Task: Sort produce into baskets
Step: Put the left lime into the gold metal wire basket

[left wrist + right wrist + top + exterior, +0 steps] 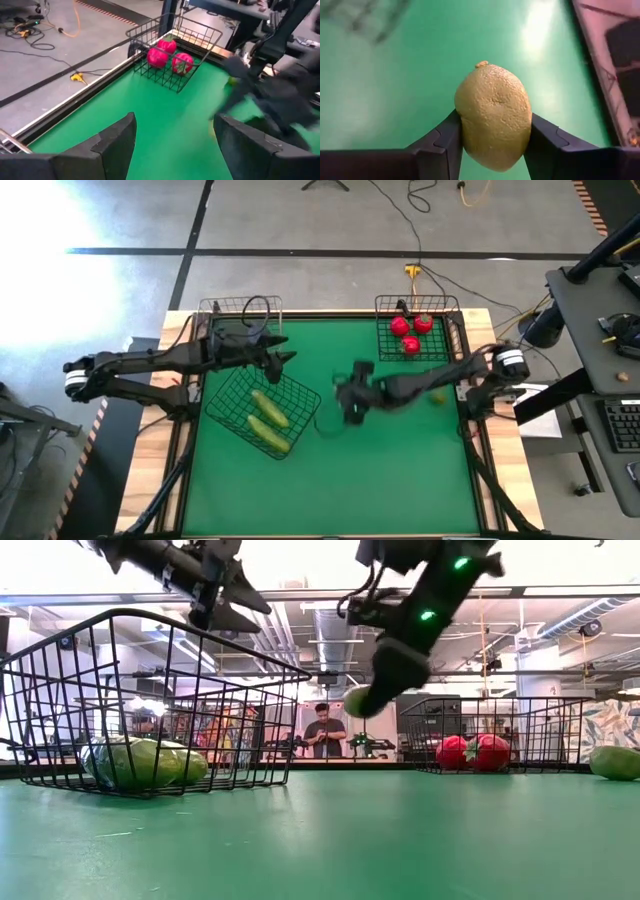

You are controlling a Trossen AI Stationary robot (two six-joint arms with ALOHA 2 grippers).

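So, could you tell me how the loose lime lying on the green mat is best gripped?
The lime lies free on the mat, apart from the tomato basket, so likely come straight down from above and close the fingers across its rounded middle.

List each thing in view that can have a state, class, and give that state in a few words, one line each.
Right gripper: shut on a lime, held above the mat.
Left gripper: open, empty.
Tomato basket: upright, holding three tomatoes.
Cucumber basket: upright, holding two cucumbers.
Third basket: at the far left corner, contents hidden by the left arm.
Loose lime: resting on the mat.
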